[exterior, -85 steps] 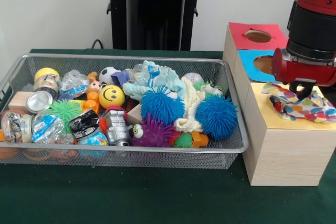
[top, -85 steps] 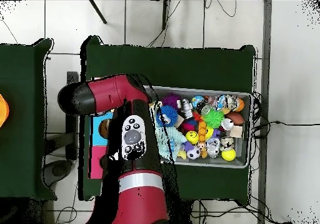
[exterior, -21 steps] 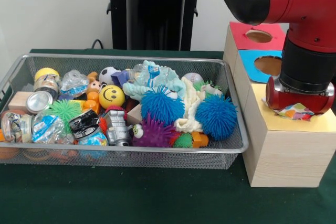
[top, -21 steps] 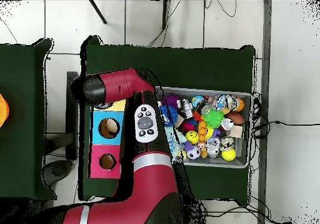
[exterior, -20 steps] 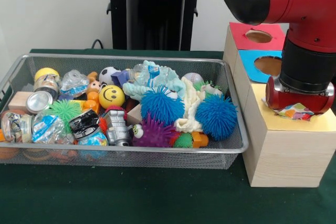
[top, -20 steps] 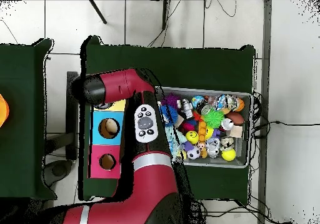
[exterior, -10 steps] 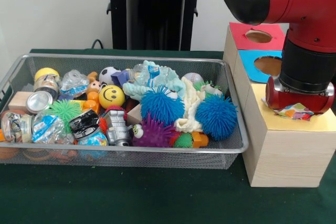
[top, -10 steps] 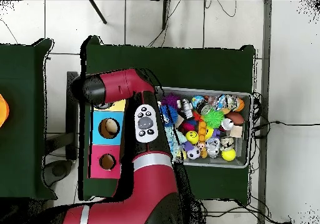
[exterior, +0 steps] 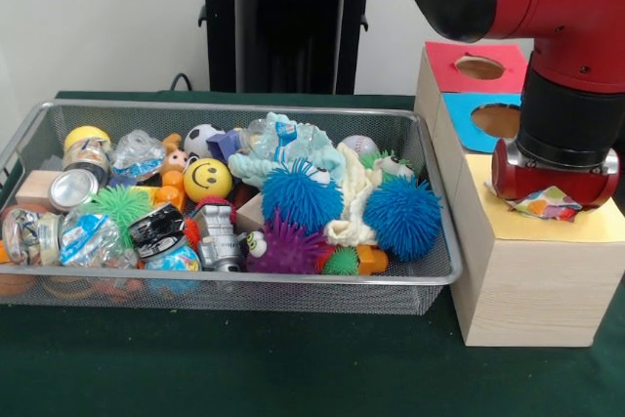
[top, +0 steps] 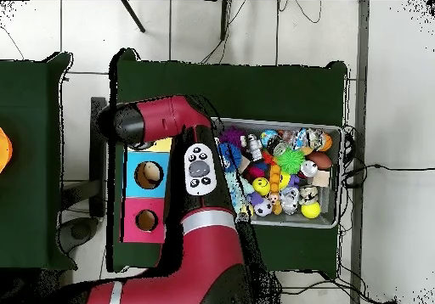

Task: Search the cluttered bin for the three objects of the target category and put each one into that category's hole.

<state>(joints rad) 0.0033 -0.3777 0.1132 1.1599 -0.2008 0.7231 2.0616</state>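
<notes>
Red and black arm (exterior: 571,65) lowered over the yellow-topped near section of the pale wooden sorting box (exterior: 527,280); hand (exterior: 553,197) hidden beneath the red wrist collar, so no telling how far open it is or whether it grips anything; multicoloured patterned cloth (exterior: 545,205) bunched directly under that collar, lying on the yellow panel (exterior: 596,229), only its edges peeking out at the collar's lower rim; hole in the yellow panel covered by arm and cloth. Behind it on the same box, blue panel with a round hole (exterior: 493,119), then red panel with a round hole (exterior: 479,67), both uncovered. Just beside the box, silver wire-mesh bin (exterior: 225,285) on the dark green bench (exterior: 244,363), packed full: two blue spiky rubber balls, one near the middle (exterior: 300,195) and one toward the box side (exterior: 402,216); purple spiky ball (exterior: 283,246) in front of them; cream cloth (exterior: 356,207) draped between the blue balls; pale teal cloth (exterior: 293,144) behind; yellow smiley-face ball (exterior: 207,180); small black-and-white football (exterior: 202,139); green spiky ball (exterior: 122,207); silver can lying with its end up (exterior: 71,189); crumpled clear plastic wrappers at the far end. From overhead, arm (top: 161,122) bent across the yellow end of the box, blue and red panels visible beside it, bin (top: 280,175) to the side.
</notes>
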